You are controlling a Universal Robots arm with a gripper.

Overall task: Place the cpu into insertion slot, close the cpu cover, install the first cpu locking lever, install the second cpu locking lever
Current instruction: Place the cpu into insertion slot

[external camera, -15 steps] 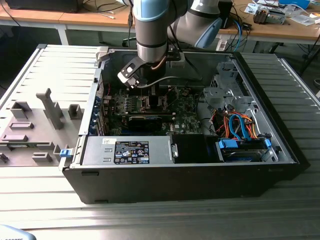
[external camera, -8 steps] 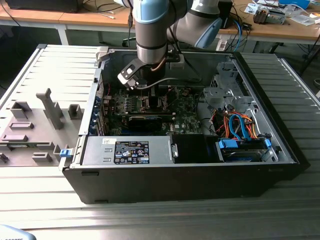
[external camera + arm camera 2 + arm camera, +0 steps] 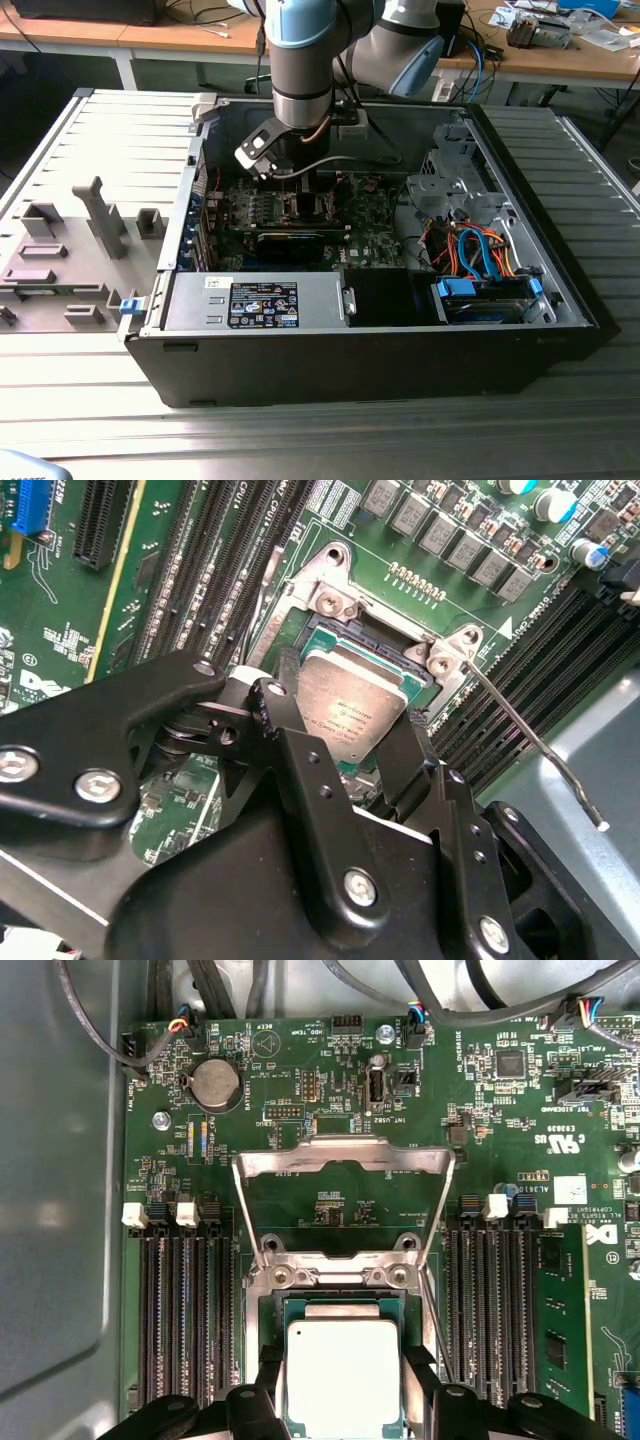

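The cpu [image 3: 343, 1375] [image 3: 350, 705], a flat square chip with a dull silver top, sits between my two black fingers [image 3: 420, 1385], level with the insertion slot [image 3: 343, 1306] [image 3: 350, 640] on the green motherboard [image 3: 330, 1050]. My gripper [image 3: 343, 1385] [image 3: 350, 725] is shut on the chip's two opposite edges. The cpu cover [image 3: 345, 1153], a silvery frame with a large window, stands swung open beyond the slot. A thin wire locking lever [image 3: 540, 742] sticks out free beside the socket. In the exterior view my gripper [image 3: 300, 185] reaches down into the open computer case [image 3: 380, 340].
Rows of long black memory slots [image 3: 180, 1310] [image 3: 490, 1300] flank the socket on both sides. A long black card [image 3: 290, 240], a grey power supply [image 3: 255, 300] and blue and orange cables [image 3: 480, 255] lie inside the case. A grey fixture tray [image 3: 70, 250] sits on the exterior view's left.
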